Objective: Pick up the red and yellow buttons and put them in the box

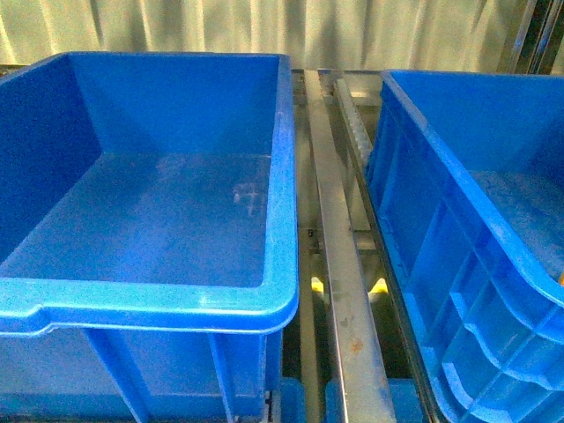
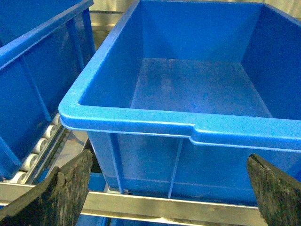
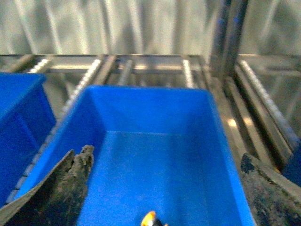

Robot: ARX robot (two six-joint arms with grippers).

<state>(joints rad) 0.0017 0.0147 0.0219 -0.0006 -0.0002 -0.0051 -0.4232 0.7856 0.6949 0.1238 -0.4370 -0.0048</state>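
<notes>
A button with a yellow-orange cap (image 3: 149,219) on a dark body lies on the floor of the right blue bin (image 3: 221,141), cut off by the edge of the right wrist view. No red button shows. My right gripper (image 3: 165,153) is open and empty above this bin. My left gripper (image 2: 169,156) is open and empty, just outside the near wall of the left blue bin (image 2: 141,117). That bin's floor is bare. Neither gripper shows in the front view, where the left bin (image 1: 282,176) and the right bin (image 1: 423,132) stand side by side.
Metal rails (image 1: 339,264) and roller tracks run between the two bins. A third blue bin (image 2: 28,70) stands beside the left bin in the left wrist view. A metal bar (image 2: 164,207) crosses below the left gripper. A pale curtain (image 1: 264,26) hangs behind.
</notes>
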